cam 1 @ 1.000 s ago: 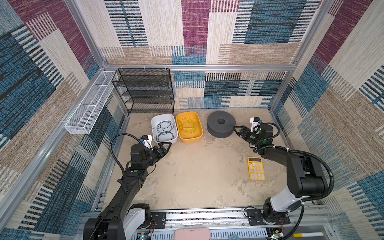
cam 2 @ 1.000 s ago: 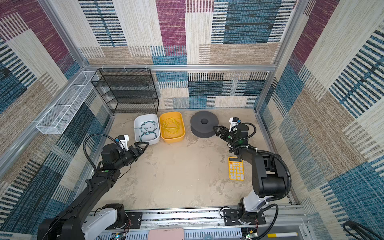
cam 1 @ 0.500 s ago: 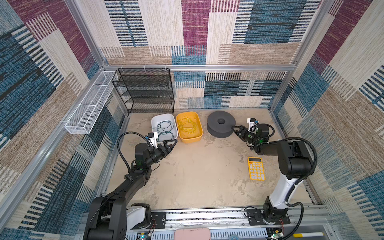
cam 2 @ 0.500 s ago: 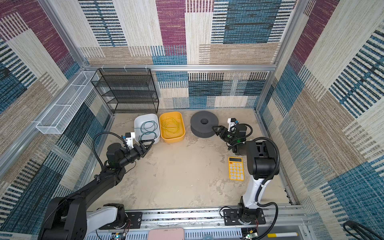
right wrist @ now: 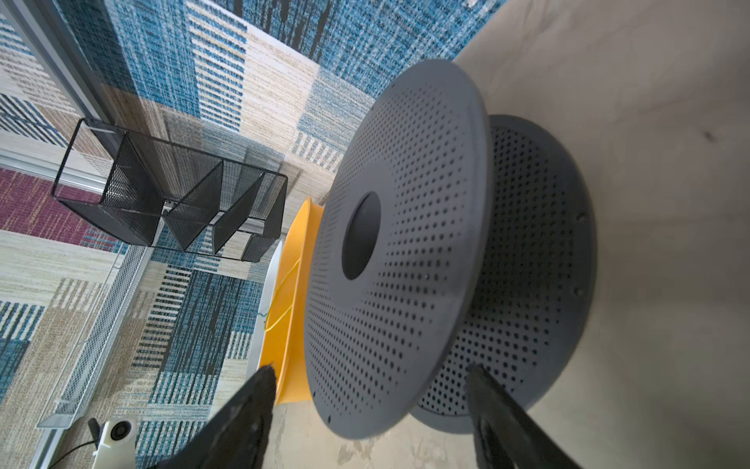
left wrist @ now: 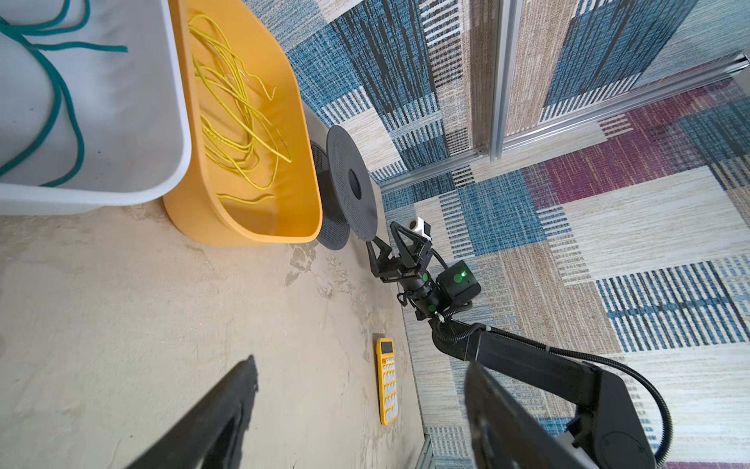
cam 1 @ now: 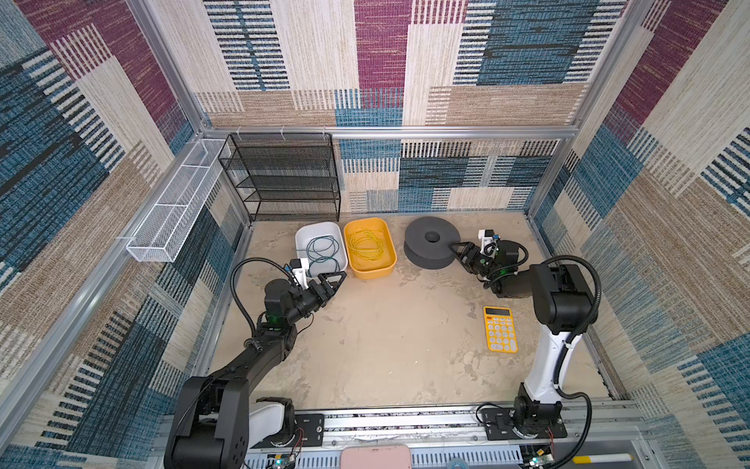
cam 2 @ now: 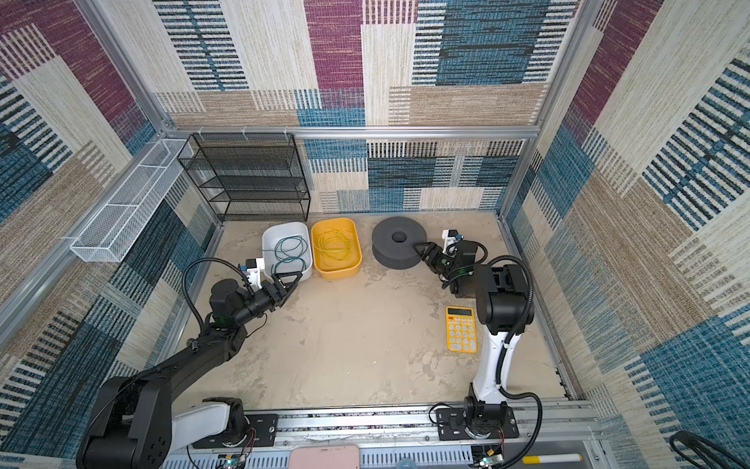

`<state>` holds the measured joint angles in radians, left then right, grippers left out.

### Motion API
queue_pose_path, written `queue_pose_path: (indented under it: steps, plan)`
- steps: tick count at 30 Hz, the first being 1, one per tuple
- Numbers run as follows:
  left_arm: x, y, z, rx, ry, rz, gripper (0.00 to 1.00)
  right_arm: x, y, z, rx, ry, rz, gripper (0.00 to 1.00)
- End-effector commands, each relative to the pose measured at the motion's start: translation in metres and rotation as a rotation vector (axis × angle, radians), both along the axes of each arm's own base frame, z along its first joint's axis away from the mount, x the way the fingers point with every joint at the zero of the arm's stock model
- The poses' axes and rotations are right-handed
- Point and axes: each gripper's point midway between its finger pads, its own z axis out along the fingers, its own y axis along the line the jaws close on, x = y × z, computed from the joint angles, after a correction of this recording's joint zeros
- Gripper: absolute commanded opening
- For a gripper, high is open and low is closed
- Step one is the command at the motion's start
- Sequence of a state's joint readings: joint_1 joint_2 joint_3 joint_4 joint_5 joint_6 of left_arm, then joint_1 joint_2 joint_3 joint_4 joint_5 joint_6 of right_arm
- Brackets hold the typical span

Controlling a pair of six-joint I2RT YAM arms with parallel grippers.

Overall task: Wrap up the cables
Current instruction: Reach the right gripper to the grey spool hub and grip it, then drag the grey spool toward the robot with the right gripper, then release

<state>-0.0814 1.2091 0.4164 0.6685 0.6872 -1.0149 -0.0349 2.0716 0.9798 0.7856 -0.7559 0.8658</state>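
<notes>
cables lie loose in bins: teal cable (cam 1: 322, 253) in the white bin (cam 1: 300, 239), yellow cable (cam 1: 367, 245) in the yellow bin (cam 1: 389, 260) just beside it. left gripper (cam 1: 339, 282), jaws spread and empty, hovers at the white bin's near corner, teal loops off to the left, so it is the nearer. right gripper (cam 1: 453, 253), well apart from the white bin, straddles the spool (cam 1: 418, 243) rim, jaws apart.

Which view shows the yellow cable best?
The left wrist view: the yellow cable lies close and unobstructed, loose strands in the yellow tub. Both top views show it small. The right wrist view shows only a thin loop past the spool.
</notes>
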Motion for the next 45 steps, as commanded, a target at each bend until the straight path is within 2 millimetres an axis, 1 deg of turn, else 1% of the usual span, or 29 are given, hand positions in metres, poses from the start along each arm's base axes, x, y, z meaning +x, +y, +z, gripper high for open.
queue_pose_path:
  steps: [1,2,3,6,7,8,9,11,13,15,17,23,28,29,30,33,36,40,43,45]
  plan:
    - [-0.005,0.000,0.005,-0.011,-0.032,-0.001,0.82,0.011,0.001,0.008,0.050,-0.013,-0.002,0.72]
    - [-0.006,0.001,0.005,-0.011,-0.032,0.004,0.82,0.015,0.001,0.007,0.053,-0.009,-0.004,0.71]
    - [-0.008,0.001,0.004,-0.008,-0.034,0.007,0.82,0.018,0.001,0.009,0.054,-0.017,-0.002,0.67]
    - [-0.011,0.002,0.003,0.007,-0.032,0.008,0.82,0.027,0.004,0.013,0.068,-0.033,0.018,0.48]
    - [-0.011,0.002,0.005,0.009,-0.040,0.006,0.82,0.029,0.004,0.014,0.072,-0.040,0.020,0.39]
    - [-0.012,0.002,0.005,0.010,-0.040,0.007,0.82,0.030,0.004,0.015,0.080,-0.040,0.019,0.30]
    - [-0.013,0.003,0.006,0.010,-0.042,0.008,0.82,0.029,0.005,0.015,0.093,-0.037,0.020,0.25]
    - [-0.014,0.003,0.008,0.013,-0.053,0.010,0.83,0.027,0.005,0.015,0.116,-0.032,0.020,0.20]
    - [-0.015,0.004,0.009,0.015,-0.058,0.014,0.83,0.026,0.006,0.014,0.134,-0.027,0.018,0.07]
    - [-0.015,0.003,0.012,0.014,-0.060,0.013,0.83,0.024,0.006,0.016,0.151,-0.033,0.020,0.00]
    - [-0.015,0.002,0.015,0.014,-0.066,0.005,0.83,0.022,0.007,0.021,0.158,-0.045,0.023,0.00]
    - [-0.015,0.003,0.016,0.011,-0.062,0.009,0.83,0.013,0.007,0.038,0.200,-0.079,0.031,0.00]
    - [-0.015,0.003,0.020,0.006,-0.067,0.008,0.83,-0.003,0.011,0.056,0.249,-0.118,0.060,0.00]
    - [-0.015,0.002,0.023,0.007,-0.074,0.006,0.83,-0.006,0.011,0.059,0.258,-0.121,0.063,0.00]
    - [-0.016,0.002,0.019,0.011,-0.049,0.004,0.83,-0.011,0.011,0.060,0.266,-0.122,0.062,0.00]
    - [-0.018,0.003,0.022,0.021,-0.047,0.005,0.83,-0.023,0.011,0.062,0.284,-0.119,0.067,0.00]
    - [-0.020,0.003,0.028,0.030,-0.055,0.007,0.83,-0.038,0.010,0.067,0.296,-0.118,0.064,0.00]
    - [-0.025,0.004,0.033,0.037,-0.056,0.003,0.83,-0.064,0.009,0.077,0.296,-0.126,0.074,0.00]
    - [-0.031,0.004,0.037,0.040,-0.059,0.005,0.83,-0.090,0.010,0.086,0.294,-0.133,0.087,0.00]
    - [-0.035,0.005,0.039,0.046,-0.059,0.009,0.83,-0.111,0.013,0.092,0.294,-0.132,0.105,0.00]
